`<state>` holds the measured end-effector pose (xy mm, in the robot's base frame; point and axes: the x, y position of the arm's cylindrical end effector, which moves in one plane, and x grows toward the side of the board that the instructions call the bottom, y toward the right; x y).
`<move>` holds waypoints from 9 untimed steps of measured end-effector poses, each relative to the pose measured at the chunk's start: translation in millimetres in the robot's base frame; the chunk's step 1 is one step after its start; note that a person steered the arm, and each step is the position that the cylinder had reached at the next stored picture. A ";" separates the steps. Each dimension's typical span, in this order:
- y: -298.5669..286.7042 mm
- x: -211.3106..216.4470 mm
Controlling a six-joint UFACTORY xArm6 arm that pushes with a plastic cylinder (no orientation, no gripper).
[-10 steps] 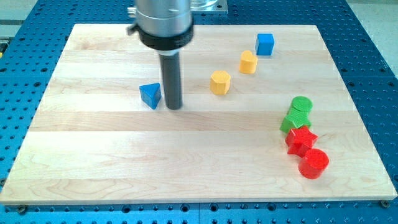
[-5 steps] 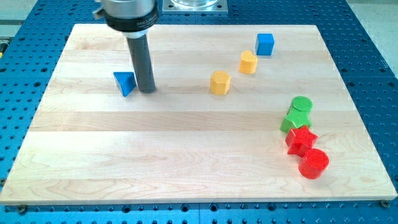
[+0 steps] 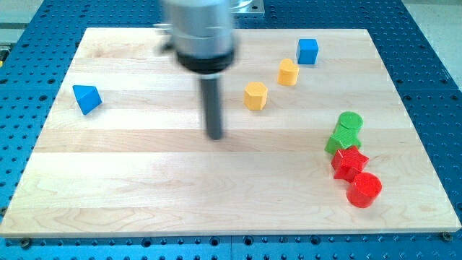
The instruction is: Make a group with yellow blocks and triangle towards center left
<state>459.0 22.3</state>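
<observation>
Near the board's middle my tip [image 3: 215, 135], a bare rod gripping nothing, stands left of the nearer yellow block [image 3: 255, 95], so it should pass round to the block's right and push steadily left toward the blue triangle [image 3: 86, 98] at far left.

We find no readable text, labels, brands or nos. anywhere; the wooden board [image 3: 216, 195], the coloured blocks and the blue perforated table [image 3: 440, 87] all carry no markings.
</observation>
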 end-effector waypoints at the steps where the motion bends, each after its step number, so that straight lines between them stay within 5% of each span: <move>1: 83.8 -26.1; 3: -11.1 -47.6; 4: 10.7 -70.0; 5: -71.0 -70.2; 7: -76.8 -86.9; 9: -197.0 -90.5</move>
<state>368.5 -174.7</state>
